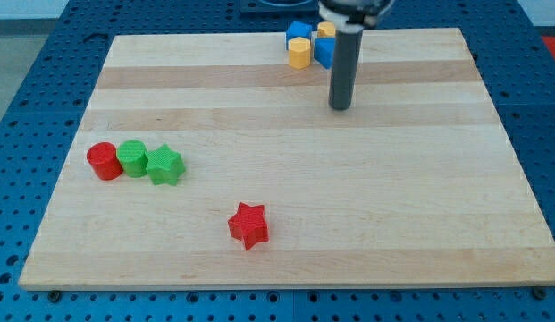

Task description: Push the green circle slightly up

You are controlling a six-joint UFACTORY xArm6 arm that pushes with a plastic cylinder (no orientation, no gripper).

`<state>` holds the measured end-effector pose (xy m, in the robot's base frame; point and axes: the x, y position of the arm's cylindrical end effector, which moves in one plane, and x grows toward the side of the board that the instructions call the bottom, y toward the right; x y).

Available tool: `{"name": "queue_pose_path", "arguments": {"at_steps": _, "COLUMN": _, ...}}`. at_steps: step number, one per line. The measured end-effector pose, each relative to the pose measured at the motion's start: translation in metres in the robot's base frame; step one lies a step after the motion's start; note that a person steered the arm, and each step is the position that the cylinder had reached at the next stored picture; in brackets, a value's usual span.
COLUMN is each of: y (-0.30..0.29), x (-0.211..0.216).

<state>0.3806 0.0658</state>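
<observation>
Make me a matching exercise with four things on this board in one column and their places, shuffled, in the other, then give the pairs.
Things:
1. red circle
2. green circle
3. red star
4. my tip

Places:
A. alone, low on the board near the middle
B. between the red circle and the green star
C. leftmost in the row of three
D. just below the blue and yellow cluster at the view's top

Pairs: 1-C, 2-B, 3-A, 4-D
</observation>
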Motion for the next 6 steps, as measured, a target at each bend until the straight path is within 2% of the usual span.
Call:
{"name": "queue_pose_path", "arguments": {"at_steps": 2, "y": -0.054, "x": 0.085}}
{"name": "queue_pose_path", "arguments": {"at_steps": 4, "y": -0.172, "x": 0.141}}
{"name": "queue_pose_path", "arguments": {"at_steps": 5, "y": -0.255, "x": 0.146}}
{"name": "queue_pose_path", "arguments": {"at_steps": 6, "y": -0.276, "x": 0.117}}
